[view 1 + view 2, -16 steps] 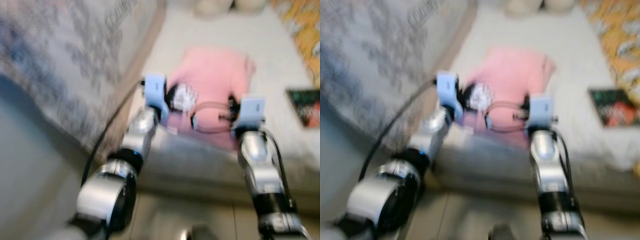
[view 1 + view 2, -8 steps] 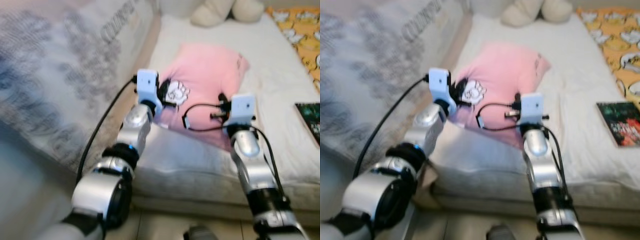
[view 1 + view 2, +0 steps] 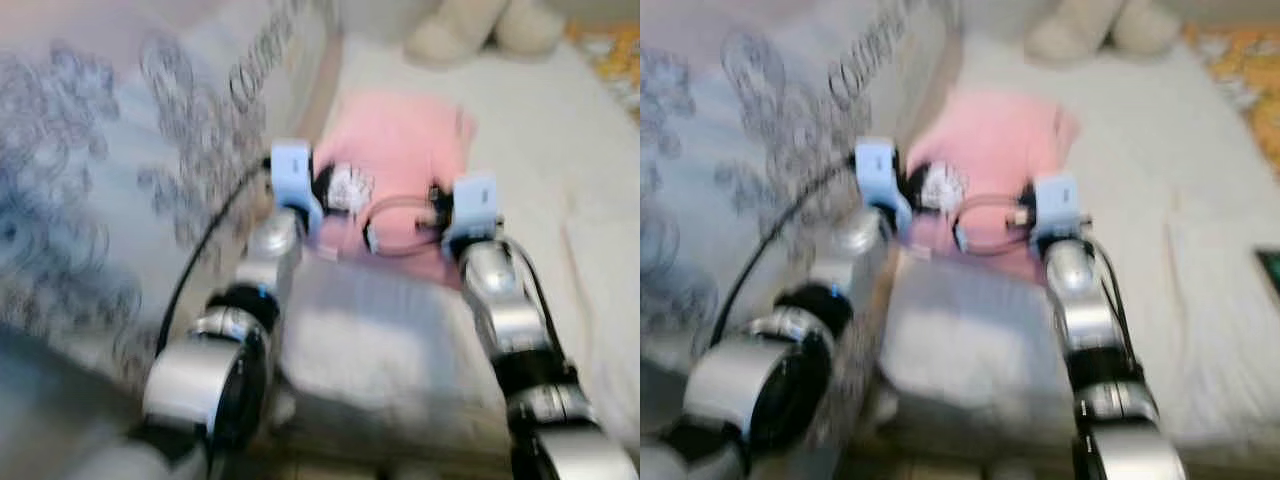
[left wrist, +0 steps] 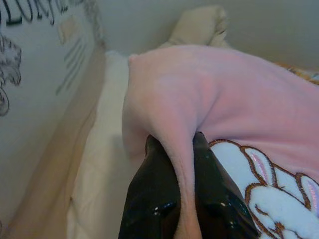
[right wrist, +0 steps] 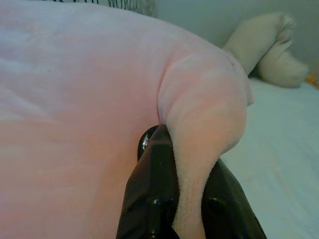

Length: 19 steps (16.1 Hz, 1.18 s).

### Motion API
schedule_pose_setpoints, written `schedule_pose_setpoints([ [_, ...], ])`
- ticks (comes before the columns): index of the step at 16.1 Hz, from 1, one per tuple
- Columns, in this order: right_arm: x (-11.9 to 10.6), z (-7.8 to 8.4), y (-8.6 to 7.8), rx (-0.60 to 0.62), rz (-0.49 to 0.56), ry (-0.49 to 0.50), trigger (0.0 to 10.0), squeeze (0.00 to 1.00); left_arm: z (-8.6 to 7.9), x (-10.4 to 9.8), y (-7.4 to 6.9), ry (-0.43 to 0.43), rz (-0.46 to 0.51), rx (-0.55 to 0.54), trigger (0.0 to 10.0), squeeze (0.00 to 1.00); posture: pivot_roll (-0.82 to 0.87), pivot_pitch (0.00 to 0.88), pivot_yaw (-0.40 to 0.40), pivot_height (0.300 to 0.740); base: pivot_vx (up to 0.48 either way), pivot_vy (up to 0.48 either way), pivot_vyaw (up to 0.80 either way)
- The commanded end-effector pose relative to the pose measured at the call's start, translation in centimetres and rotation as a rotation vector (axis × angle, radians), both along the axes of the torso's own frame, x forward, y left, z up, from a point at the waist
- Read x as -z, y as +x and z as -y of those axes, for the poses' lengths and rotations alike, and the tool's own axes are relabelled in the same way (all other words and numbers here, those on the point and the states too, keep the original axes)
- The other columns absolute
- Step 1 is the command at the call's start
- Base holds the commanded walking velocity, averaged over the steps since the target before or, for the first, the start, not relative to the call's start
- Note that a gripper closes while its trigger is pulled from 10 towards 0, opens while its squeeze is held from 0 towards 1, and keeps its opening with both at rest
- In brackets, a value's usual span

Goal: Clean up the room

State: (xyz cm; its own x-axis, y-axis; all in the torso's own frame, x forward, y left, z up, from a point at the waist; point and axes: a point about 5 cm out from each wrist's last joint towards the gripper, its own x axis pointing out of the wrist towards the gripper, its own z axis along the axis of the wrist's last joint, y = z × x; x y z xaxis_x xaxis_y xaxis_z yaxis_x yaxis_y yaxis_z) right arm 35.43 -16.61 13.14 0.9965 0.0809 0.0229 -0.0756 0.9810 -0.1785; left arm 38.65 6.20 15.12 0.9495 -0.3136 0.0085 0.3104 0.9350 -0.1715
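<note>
Both grippers pinch folds of the soft pink fleece pillow with a white bunny patch (image 4: 234, 99): left gripper (image 4: 180, 184) beside the patch, right gripper (image 5: 187, 184) on plain pink. Pillow lies on the white-sheeted bed (image 3: 560, 150) along its left edge, beside the grey patterned fabric panel (image 3: 120, 170); cream plush toy (image 3: 480, 25) near the far edge.

We see a white bed sheet (image 3: 1200, 200), a cream plush toy (image 3: 1095, 28) at its far end, and a grey patterned blanket (image 3: 110, 170) at left.

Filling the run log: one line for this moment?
left gripper: shut on pink plush pillow | right gripper: shut on it | on white bed
</note>
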Motion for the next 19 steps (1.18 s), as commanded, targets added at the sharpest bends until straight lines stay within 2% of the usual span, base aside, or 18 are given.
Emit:
schedule_pose_setpoints([
  [1,0.3,1.4,0.5,0.022,-0.042,-0.014,10.0,0.00,-0.5,-0.8,0.6,0.004,-0.010,-0.097,10.0,0.00,-0.23,0.000,0.095,0.740,0.000,0.000,0.00],
  [2,0.6,1.4,0.7,0.013,-0.065,-0.014,10.0,0.00,-0.5,-0.6,0.6,0.025,-0.030,-0.130,10.0,0.00,-0.23,0.000,0.095,0.740,0.000,0.000,0.00],
  [3,2.2,1.3,1.1,-0.053,-0.179,-0.076,10.0,0.00,-1.0,0.2,0.6,0.022,-0.083,-0.184,10.0,0.00,-0.22,0.000,0.090,0.740,0.000,0.000,0.00],
  [4,2.8,1.3,1.1,-0.077,-0.214,-0.105,10.0,0.00,-1.1,0.5,0.5,0.009,-0.099,-0.196,10.0,0.00,-0.22,0.006,0.090,0.740,0.000,0.000,0.00],
  [5,3.3,1.1,1.1,-0.129,-0.262,-0.159,10.0,0.00,-1.6,1.1,0.4,0.036,-0.120,-0.228,10.0,0.00,-0.21,0.077,0.091,0.740,0.000,0.000,0.00],
  [6,3.5,0.7,1.3,-0.152,-0.279,-0.183,10.0,0.00,-2.1,1.8,0.2,0.025,-0.143,-0.244,10.0,0.00,-0.21,0.101,0.087,0.740,0.000,0.000,0.00],
  [7,3.6,0.1,1.4,-0.168,-0.287,-0.185,10.0,0.00,-2.8,2.4,0.0,0.057,-0.155,-0.276,10.0,0.00,-0.21,0.118,0.083,0.740,0.000,0.000,0.00],
  [8,3.5,-0.1,1.4,-0.175,-0.281,-0.188,10.0,0.00,-2.9,2.4,0.0,0.059,-0.151,-0.285,10.0,0.00,-0.21,0.131,0.079,0.740,0.000,0.000,0.00],
  [11,2.5,-2.1,2.1,-0.226,-0.242,-0.178,10.0,0.00,-5.0,1.7,0.4,0.082,-0.098,-0.371,10.0,0.00,-0.20,0.151,0.071,0.740,0.000,0.000,0.00],
  [13,3.4,-2.3,1.7,-0.237,-0.275,-0.212,10.0,0.00,-4.9,2.9,-0.2,0.092,-0.135,-0.382,10.0,0.00,-0.19,0.163,0.064,0.740,0.000,0.000,0.00],
  [14,5.3,-1.4,0.8,-0.212,-0.350,-0.258,10.0,0.00,-3.8,4.9,-1.2,0.112,-0.196,-0.353,10.0,0.00,-0.19,0.179,0.052,0.740,0.000,0.000,0.00],
  [16,6.8,-0.5,-0.1,-0.177,-0.406,-0.293,10.0,0.00,-3.5,5.8,-1.7,0.112,-0.225,-0.333,10.0,0.00,-0.20,0.188,0.043,0.740,0.000,0.000,0.00],
  [17,7.0,-0.5,-0.2,-0.173,-0.410,-0.291,10.0,0.69,-3.4,5.8,-1.7,0.113,-0.223,-0.330,10.0,1.00,-0.20,0.188,0.043,0.740,0.000,0.000,0.00],
  [18,7.1,-0.4,-0.3,-0.167,-0.408,-0.300,10.0,1.00,-3.1,5.6,-1.6,0.102,-0.218,-0.325,10.0,1.00,-0.20,0.188,0.043,0.740,0.000,0.000,0.00],
  [19,7.1,-0.2,-0.2,-0.150,-0.406,-0.291,10.0,1.00,-2.6,5.2,-1.5,0.109,-0.200,-0.315,10.0,1.00,-0.20,0.190,0.044,0.740,0.000,0.000,0.00],
])
